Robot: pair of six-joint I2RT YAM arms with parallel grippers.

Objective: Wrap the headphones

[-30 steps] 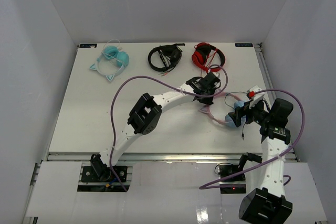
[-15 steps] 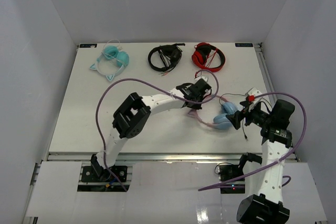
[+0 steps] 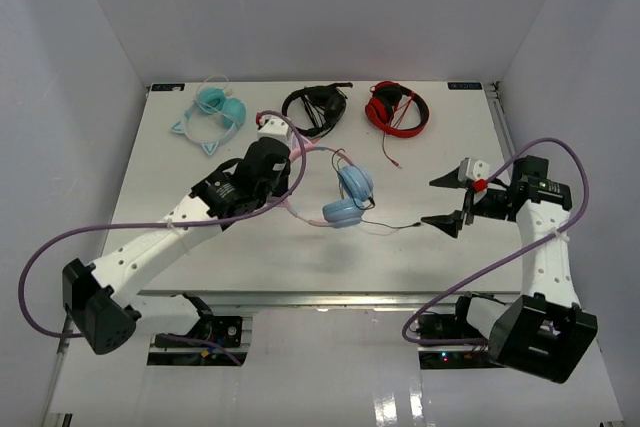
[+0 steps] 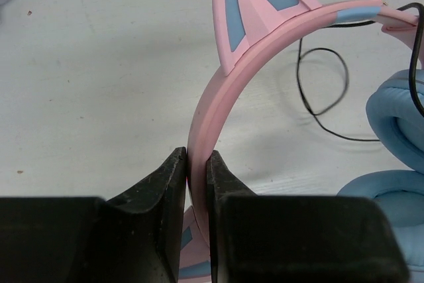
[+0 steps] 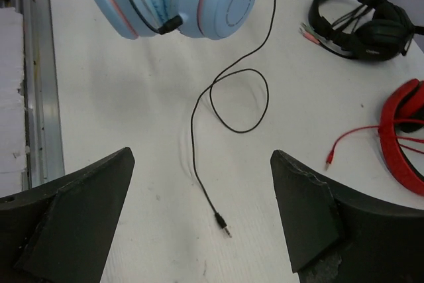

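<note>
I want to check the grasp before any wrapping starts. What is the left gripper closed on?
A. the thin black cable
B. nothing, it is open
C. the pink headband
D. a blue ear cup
C: in the left wrist view the left gripper has both fingers pressed against the pink headband, just below the cat ear.

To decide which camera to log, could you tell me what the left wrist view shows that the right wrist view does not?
Only the left wrist view shows the left gripper shut on the headphones at their pink headband, near a cat ear. Only the right wrist view shows the right gripper, open, and the plug lying loose on the table. Both show the blue ear cups and the black cable.
</note>
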